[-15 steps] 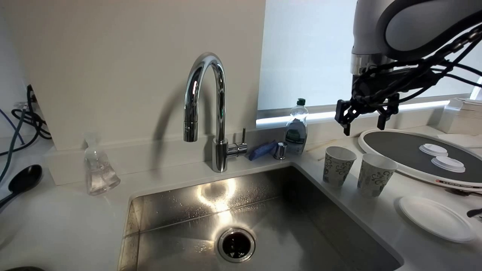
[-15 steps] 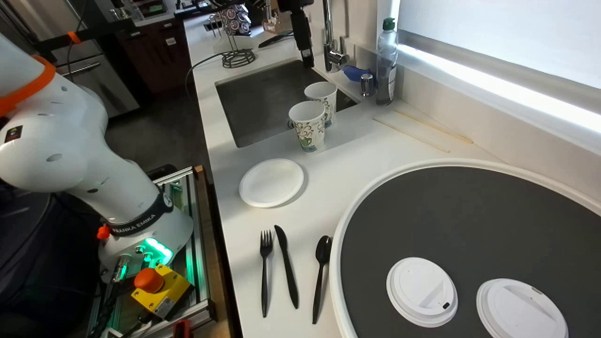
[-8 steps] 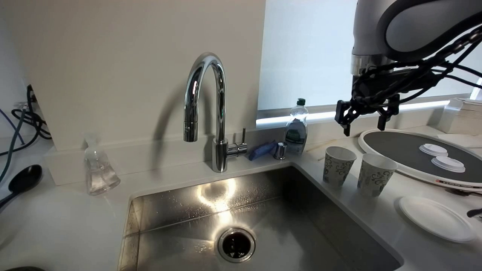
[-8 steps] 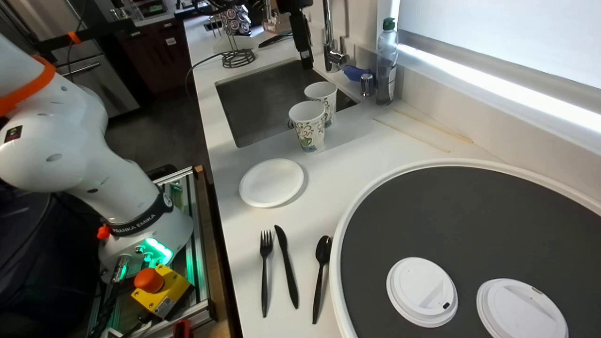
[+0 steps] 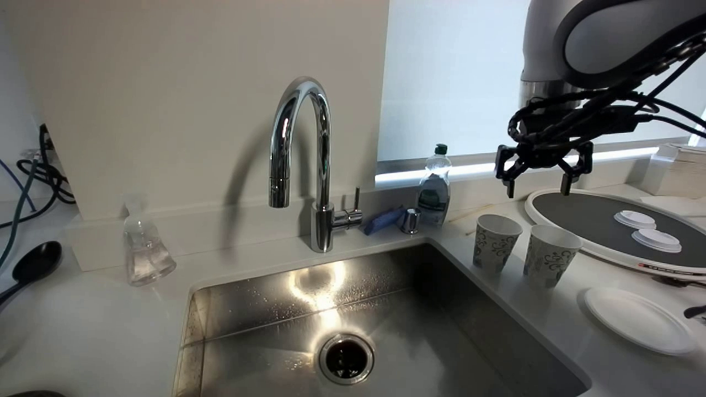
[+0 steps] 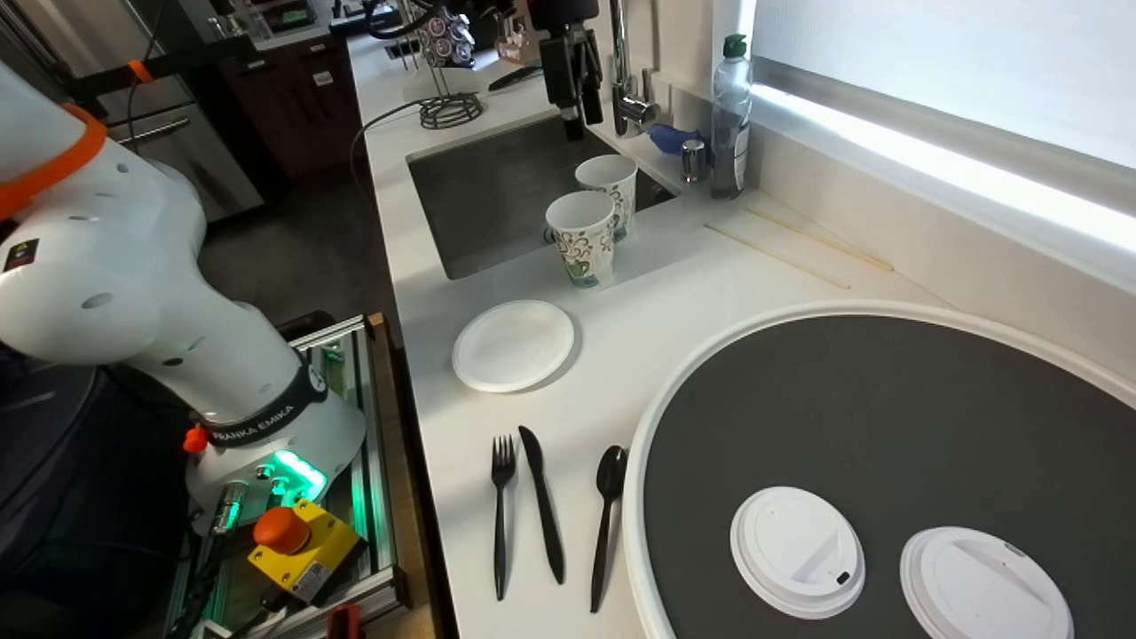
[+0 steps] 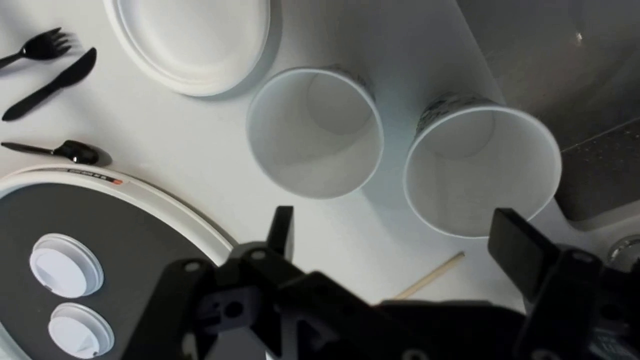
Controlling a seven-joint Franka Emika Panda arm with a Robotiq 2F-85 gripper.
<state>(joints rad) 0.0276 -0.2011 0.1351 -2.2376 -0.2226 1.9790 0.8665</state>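
Paper cups (image 6: 582,241) — tapered, scroll-printed, round-rimmed — stand near black jaws spread wide.

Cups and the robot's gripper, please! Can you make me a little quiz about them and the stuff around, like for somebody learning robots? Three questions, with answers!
1. How many paper cups stand on the counter?
2. True or false: the gripper is open and holds nothing.
3. Which black utensil lies nearest the round grey board?

Key:
1. Two.
2. True.
3. The spoon.
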